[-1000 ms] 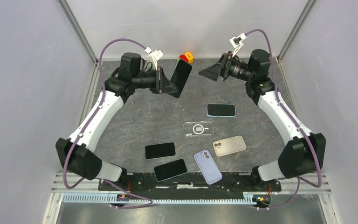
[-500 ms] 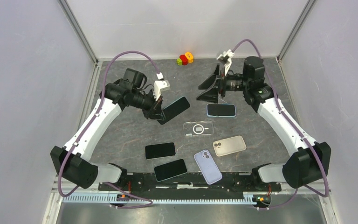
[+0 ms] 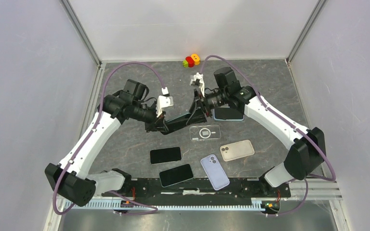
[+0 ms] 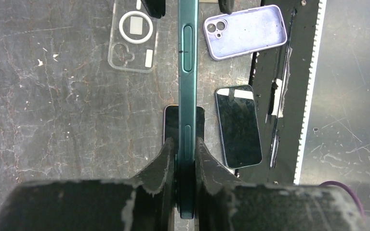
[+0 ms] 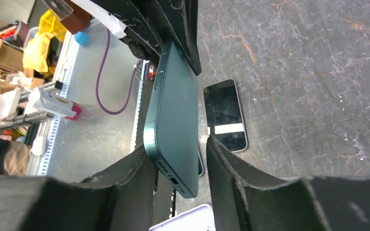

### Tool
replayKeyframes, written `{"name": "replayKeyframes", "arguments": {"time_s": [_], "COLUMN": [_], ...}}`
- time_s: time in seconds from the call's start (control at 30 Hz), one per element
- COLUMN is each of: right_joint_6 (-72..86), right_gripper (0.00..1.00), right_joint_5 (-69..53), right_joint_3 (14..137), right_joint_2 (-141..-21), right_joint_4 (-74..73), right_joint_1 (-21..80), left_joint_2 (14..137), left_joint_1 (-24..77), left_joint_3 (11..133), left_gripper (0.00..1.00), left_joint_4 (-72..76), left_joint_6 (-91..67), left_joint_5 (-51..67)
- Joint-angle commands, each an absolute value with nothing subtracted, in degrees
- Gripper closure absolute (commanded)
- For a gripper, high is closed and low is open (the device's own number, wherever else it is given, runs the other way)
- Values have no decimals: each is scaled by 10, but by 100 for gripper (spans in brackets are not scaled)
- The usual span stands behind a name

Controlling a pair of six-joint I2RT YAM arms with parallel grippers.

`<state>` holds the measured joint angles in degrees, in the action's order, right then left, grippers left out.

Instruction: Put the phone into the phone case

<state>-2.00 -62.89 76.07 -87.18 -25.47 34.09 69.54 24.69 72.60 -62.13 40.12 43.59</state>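
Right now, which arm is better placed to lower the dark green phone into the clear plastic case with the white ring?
Left, probably: the left gripper is shut on the dark green phone, while the right gripper only straddles its end, open.

Left jaws hold the dark phone [image 3: 179, 119], right jaws at its far end.

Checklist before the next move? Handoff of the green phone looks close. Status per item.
1. Left gripper clamped on green phone: ok.
2. Right gripper open and straddling the phone's free end: ok.
3. Right grip closed on the phone: not ok, a gap shows on one side.
4. Clear case lying flat and empty: ok.
5. Which phone face points toward the case: cannot tell.
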Motion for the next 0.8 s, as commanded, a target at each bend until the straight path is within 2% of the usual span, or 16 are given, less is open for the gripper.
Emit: {"name": "replayKeyframes", "arguments": {"time_s": [0.0, 0.1, 0.17, 0.23, 0.3, 0.57, 0.77], "right_joint_6": [-45, -31, -25, -21, -17, 29, 110], "right_gripper": [60, 85, 100, 100, 100, 100, 100], "right_joint_5": [-619, -620, -617, -603, -592, -502, -452], "right_joint_3": [789, 783, 777, 770, 765, 736, 666], "right_joint_2": [-866, -864, -863, -860, -859, -849, -821], "right_joint_4": [-273, -258, -254, -252, -250, -242, -202], "right_joint_1": [350, 354, 356, 356, 356, 348, 291], "left_joint_2": [671, 667, 666, 661, 644, 511, 470], "left_joint_1": [252, 251, 251, 251, 252, 251, 251], "left_joint_3": [717, 713, 712, 708, 694, 556, 472], "left_gripper": [98, 96, 87, 55, 2, 0, 0], "left_joint_4": [-610, -610, -610, -591, -545, -270, -136], "left_joint_6": [431, 429, 426, 401, 358, 225, 77], "left_joint_5": [466, 462, 458, 441, 412, 273, 173]}}
